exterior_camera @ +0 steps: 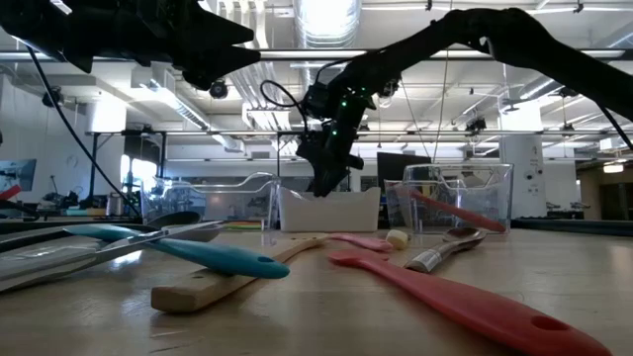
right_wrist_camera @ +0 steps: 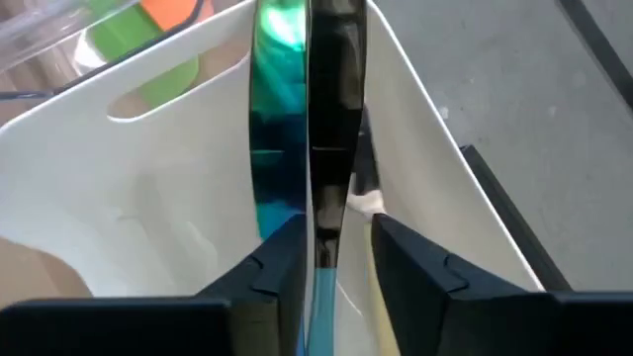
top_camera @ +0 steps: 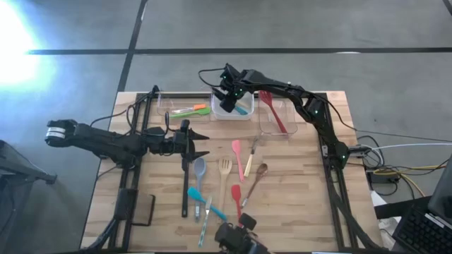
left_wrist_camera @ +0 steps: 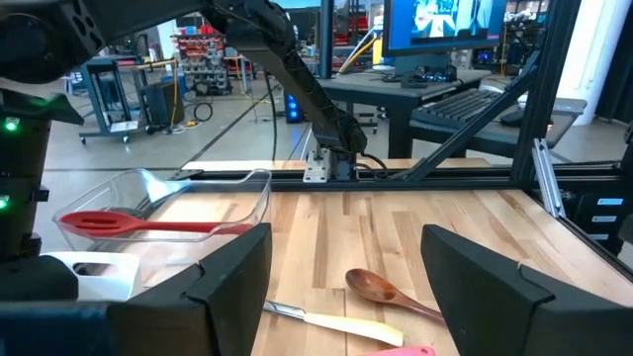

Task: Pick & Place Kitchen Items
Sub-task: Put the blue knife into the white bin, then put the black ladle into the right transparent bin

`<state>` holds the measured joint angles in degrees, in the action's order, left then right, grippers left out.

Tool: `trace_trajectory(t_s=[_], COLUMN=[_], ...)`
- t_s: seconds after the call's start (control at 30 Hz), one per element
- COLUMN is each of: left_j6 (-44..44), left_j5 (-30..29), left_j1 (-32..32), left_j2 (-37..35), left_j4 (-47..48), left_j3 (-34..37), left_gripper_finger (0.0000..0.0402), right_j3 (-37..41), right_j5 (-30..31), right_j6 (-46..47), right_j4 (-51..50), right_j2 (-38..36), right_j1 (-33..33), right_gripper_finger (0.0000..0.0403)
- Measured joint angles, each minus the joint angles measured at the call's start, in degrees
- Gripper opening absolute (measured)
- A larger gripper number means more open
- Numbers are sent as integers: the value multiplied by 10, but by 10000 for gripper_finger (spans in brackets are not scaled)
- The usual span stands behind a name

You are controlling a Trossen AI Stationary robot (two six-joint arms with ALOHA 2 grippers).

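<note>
Hovering over white tub (top_camera: 233, 113) at table's far edge: right gripper (top_camera: 227, 99), fingers parted only narrowly, a teal-and-dark utensil (right_wrist_camera: 297, 178) between them in wrist view. Being let go now: fingers opening. Utensil's long axis running straight out from between the fingers, down into the tub, white walls on both sides. Teal end (top_camera: 242, 110) visible in tub from above. Release looks the step in hand; next call probably a straight lift clear of the tub walls.

Beside it: clear tub (top_camera: 275, 116) with red spatula (top_camera: 272, 109); other clear tub (top_camera: 176, 106) with green and orange pieces (top_camera: 192, 110).

Left gripper (top_camera: 200, 144) well up over mid-table, fingers wide, empty. Loose utensils nearer this arm: grey spoon (top_camera: 199, 169), wooden fork (top_camera: 224, 176), pink spatula (top_camera: 237, 156), wooden spoon (top_camera: 256, 178), handles mostly lying near-to-far.
</note>
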<state>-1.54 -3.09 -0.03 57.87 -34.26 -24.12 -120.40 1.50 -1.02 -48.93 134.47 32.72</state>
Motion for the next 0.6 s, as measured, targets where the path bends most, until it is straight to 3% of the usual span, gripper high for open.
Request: trace_trajectory(t_s=[0.27,0.43,0.6], left_j6=[-3,0,6], left_j5=[0,0,3], left_j1=[0,0,0], left_j2=[0,0,-1], left_j4=[0,3,9], left_j3=[0,0,0], left_gripper_finger=[262,262,262], right_j3=[-39,-74,-85], right_j5=[2,10,61], right_j6=[-2,2,-19], right_j4=[-40,-66,-45], right_j2=[-3,-15,-52], right_j1=[-10,-27,-52], right_gripper_finger=[137,120,91])
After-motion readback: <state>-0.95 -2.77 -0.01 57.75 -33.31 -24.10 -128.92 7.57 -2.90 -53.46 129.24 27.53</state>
